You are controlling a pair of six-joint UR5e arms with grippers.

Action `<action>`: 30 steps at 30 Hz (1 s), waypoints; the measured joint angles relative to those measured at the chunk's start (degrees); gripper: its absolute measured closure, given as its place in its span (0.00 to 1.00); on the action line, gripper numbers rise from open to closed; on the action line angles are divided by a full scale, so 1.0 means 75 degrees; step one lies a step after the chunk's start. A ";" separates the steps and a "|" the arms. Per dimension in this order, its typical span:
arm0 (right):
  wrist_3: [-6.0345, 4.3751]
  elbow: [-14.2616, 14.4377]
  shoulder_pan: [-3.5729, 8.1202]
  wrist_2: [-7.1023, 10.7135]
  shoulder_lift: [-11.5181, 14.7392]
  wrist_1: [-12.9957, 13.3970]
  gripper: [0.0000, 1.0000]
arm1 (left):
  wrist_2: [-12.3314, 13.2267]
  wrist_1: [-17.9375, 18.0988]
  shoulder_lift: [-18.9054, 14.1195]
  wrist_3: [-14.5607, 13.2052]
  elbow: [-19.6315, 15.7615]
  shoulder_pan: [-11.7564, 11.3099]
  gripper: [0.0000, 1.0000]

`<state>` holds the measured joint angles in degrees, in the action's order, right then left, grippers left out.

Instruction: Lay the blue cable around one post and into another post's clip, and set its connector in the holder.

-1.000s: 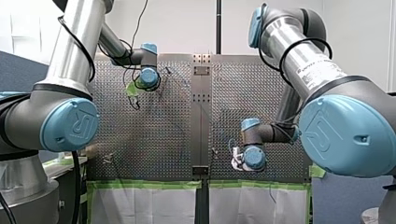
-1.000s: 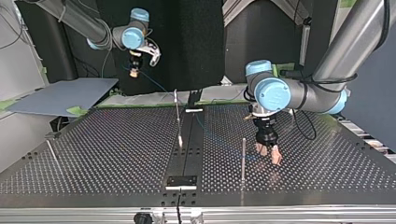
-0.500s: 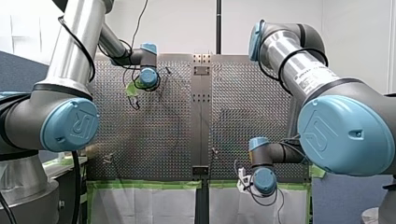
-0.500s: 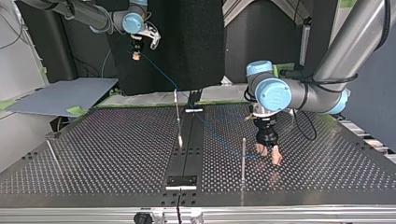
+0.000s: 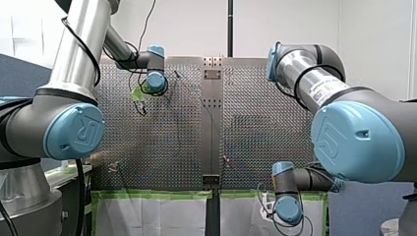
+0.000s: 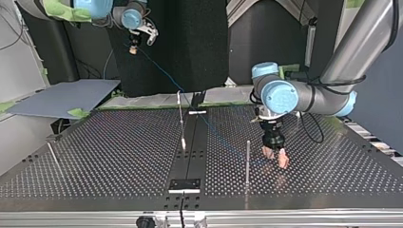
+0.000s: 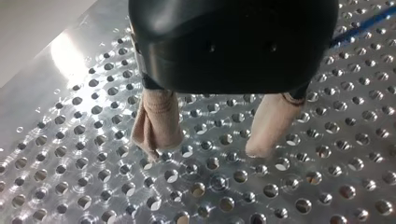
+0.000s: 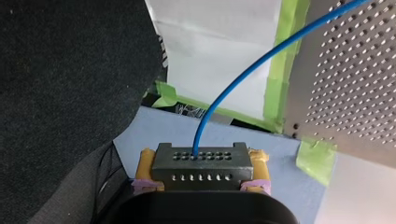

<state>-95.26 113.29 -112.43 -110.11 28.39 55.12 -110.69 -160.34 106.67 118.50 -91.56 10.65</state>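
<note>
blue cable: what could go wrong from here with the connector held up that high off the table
The blue cable runs in a nearly straight line from the connector in my right gripper down to the table; more pull may strain it at the connector.
My left gripper is open with nothing between its fingers, so the cable is unpinned and could slide away from the post.

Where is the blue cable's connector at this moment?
The connector sits clamped in my right hand, high at the top view's left, beyond the table's far edge.
</note>
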 joint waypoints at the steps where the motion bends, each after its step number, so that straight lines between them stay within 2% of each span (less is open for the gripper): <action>1: 0.0003 -0.0001 0.0049 0.0038 -0.0050 0.0051 1.00 | 0.0006 0.0001 0.0000 -0.0001 0.0000 -0.0008 0.00; 9: 0.0038 -0.0207 0.0526 0.0485 -0.0528 0.0530 1.00 | 0.0035 0.0003 0.0002 -0.0003 0.0000 -0.0054 0.00; 14: 0.0045 -0.0477 0.0828 0.0526 -0.0883 0.0883 1.00 | 0.0054 0.0003 0.0001 -0.0004 0.0000 -0.0074 0.00; 20: 0.0078 -0.0596 0.0924 0.0520 -0.1316 0.1317 1.00 | 0.0058 0.0003 -0.0001 -0.0003 0.0000 -0.0079 0.00; 30: 0.0101 -0.0723 0.0910 0.0586 -0.1928 0.1920 1.00 | 0.0056 0.0001 -0.0001 -0.0004 0.0000 -0.0100 0.00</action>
<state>-94.51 107.87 -105.61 -105.71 13.93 69.52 -110.27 -160.33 106.66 118.47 -91.56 9.90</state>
